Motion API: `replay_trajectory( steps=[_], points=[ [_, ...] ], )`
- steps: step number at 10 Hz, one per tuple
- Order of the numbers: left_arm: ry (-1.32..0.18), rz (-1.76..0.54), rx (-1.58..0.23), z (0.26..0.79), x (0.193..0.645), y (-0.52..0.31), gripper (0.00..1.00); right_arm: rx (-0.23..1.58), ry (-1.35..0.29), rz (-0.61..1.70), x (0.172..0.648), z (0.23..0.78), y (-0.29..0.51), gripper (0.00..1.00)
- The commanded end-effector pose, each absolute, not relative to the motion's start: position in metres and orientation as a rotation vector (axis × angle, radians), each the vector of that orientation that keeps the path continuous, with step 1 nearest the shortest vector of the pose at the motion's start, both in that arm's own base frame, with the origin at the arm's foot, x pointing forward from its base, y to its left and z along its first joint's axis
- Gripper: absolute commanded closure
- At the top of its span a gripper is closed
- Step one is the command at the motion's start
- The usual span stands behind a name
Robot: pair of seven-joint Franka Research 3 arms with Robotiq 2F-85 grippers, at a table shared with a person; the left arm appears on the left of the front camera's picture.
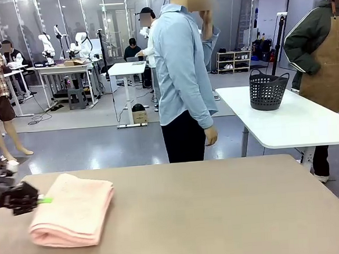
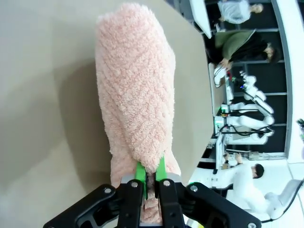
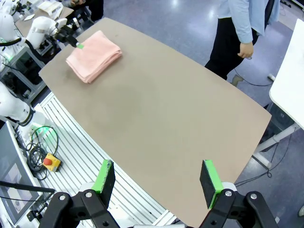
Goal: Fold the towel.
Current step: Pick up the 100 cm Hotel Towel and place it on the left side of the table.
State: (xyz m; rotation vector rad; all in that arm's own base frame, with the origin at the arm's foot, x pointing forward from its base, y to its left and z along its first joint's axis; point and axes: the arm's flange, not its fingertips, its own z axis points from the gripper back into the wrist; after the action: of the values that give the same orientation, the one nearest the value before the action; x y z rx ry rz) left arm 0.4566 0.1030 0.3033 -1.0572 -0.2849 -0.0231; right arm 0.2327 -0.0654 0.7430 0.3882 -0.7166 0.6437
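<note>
Towel (image 2: 135,95) edge hidden between the fingers (image 2: 139,172).

Pale pink terry towel (image 1: 72,210), folded into a thick stacked rectangle, lying flat near the table's left end, herringbone weave on top (image 2: 135,90), rounded fold edges in front

- table (image 1: 222,216): tan, bare over most of its top
- person (image 1: 182,74): light blue shirt, dark trousers, stands at table's far edge, one arm raised
- white table (image 1: 297,121): behind, to the right
- basket (image 1: 267,89): dark, on white table
- second person (image 1: 327,52): brown apron, beside white table
</note>
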Motion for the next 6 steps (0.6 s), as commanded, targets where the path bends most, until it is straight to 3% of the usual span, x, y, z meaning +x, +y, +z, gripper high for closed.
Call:
replay_trajectory(
  steps=[1,6],
  points=[
    [-0.309,-0.078,-1.057,0.309,0.445,0.148,0.91,0.384,-0.713,0.619,0.233,0.744,-0.063,0.09],
    [-0.346,-0.042,-1.051,0.294,0.447,0.203,0.91,0.384,-0.713,0.619,0.233,0.744,-0.063,0.09]
  ],
)
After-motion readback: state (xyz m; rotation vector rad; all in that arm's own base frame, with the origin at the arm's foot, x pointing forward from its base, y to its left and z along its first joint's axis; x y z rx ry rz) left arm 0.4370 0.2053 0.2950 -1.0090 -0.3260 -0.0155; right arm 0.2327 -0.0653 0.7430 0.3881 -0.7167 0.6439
